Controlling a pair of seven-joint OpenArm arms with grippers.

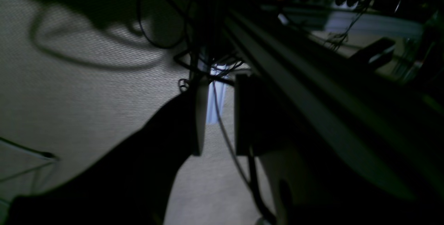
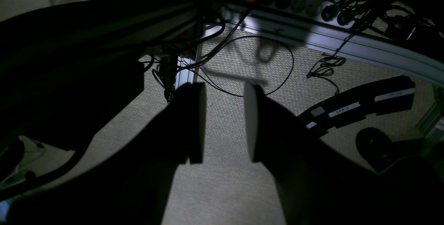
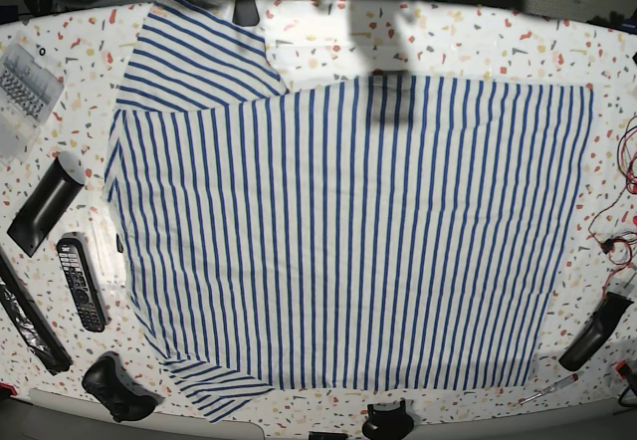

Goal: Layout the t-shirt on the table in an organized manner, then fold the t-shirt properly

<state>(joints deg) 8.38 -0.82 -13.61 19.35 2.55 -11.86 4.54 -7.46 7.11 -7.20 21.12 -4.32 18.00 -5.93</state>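
Overhead, t-shirt (image 3: 348,231) flat, lengthwise left-right across table (image 3: 448,37); both grippers parted, empty.

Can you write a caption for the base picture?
Striped t-shirt spread flat on the speckled table, remote beside it.

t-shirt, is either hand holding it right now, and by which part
Nothing is held. The left hand and the right hand both hang over the floor with nothing between their fingers, while the t-shirt lies spread flat on the table.
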